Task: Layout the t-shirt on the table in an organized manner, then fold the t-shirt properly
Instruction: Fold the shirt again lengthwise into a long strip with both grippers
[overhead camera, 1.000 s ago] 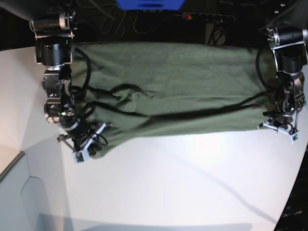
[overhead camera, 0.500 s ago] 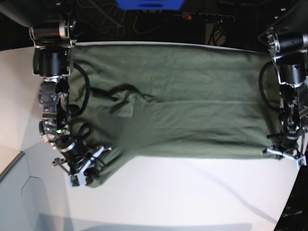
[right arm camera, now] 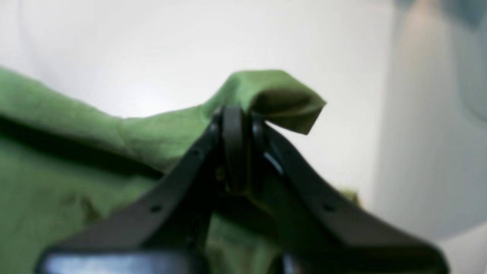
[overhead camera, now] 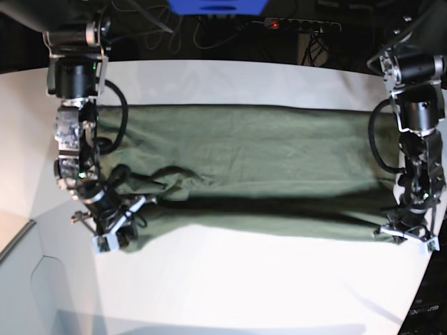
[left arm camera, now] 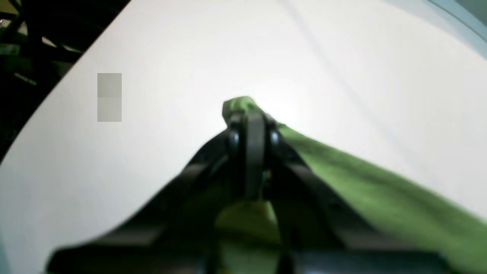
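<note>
Both arms are down low on the white tabletop point(overhead camera: 244, 293). The olive t-shirt point(overhead camera: 258, 160) lies stretched wide between them. Left gripper point(left arm camera: 251, 125) has its fingers point(left arm camera: 233, 139) clamped on a bunched corner of cloth, and right gripper point(right arm camera: 236, 121) is pinched tight on the opposite corner.

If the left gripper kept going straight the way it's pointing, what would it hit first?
The left gripper is shut on the t-shirt, whose pinched corner sticks out just past its tips. Beyond that lies only bare white table, so it would probably meet the tabletop, though depth is unclear.
</note>
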`<state>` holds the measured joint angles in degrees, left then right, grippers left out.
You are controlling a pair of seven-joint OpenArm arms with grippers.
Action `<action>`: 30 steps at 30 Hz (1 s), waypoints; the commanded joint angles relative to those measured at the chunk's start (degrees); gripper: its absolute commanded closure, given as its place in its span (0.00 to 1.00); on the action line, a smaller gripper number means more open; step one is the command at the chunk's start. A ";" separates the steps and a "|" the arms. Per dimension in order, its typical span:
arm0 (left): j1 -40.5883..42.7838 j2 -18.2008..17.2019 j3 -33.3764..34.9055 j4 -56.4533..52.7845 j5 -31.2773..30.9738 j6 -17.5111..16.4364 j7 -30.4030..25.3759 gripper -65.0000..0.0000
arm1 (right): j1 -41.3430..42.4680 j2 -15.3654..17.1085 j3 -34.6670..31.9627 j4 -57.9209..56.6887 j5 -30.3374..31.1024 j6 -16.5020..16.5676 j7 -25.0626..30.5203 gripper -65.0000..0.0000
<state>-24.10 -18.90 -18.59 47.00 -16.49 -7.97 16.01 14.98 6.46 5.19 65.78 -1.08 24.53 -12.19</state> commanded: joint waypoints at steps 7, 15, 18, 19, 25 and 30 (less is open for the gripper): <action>6.73 -0.40 -0.18 11.50 -0.26 0.01 -1.20 1.00 | -5.62 0.27 0.22 9.25 0.77 0.21 2.12 1.00; 15.26 1.53 -7.83 19.94 -0.26 -0.08 -1.20 1.00 | -16.87 0.09 0.22 20.77 0.77 -0.05 1.94 1.00; 16.76 2.32 -10.99 19.94 -0.26 -0.08 -1.20 1.00 | -19.51 -0.26 0.22 22.00 0.77 -0.05 2.03 1.00; 17.28 2.68 -11.52 20.12 -0.26 -0.08 -1.20 1.00 | -20.13 -0.52 0.22 22.09 0.77 -0.05 2.03 1.00; 21.68 3.47 -11.87 22.75 -0.26 -0.08 -1.20 1.00 | -23.38 -0.52 0.22 21.91 0.77 -0.05 2.03 1.00; 26.34 5.22 -11.87 26.89 -0.26 -0.08 -1.28 1.00 | -25.14 -0.35 0.22 22.09 0.77 -0.05 2.12 1.00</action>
<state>2.96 -12.84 -30.26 72.77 -16.51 -7.86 16.12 -10.59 5.69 5.23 86.63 -1.04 24.45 -11.73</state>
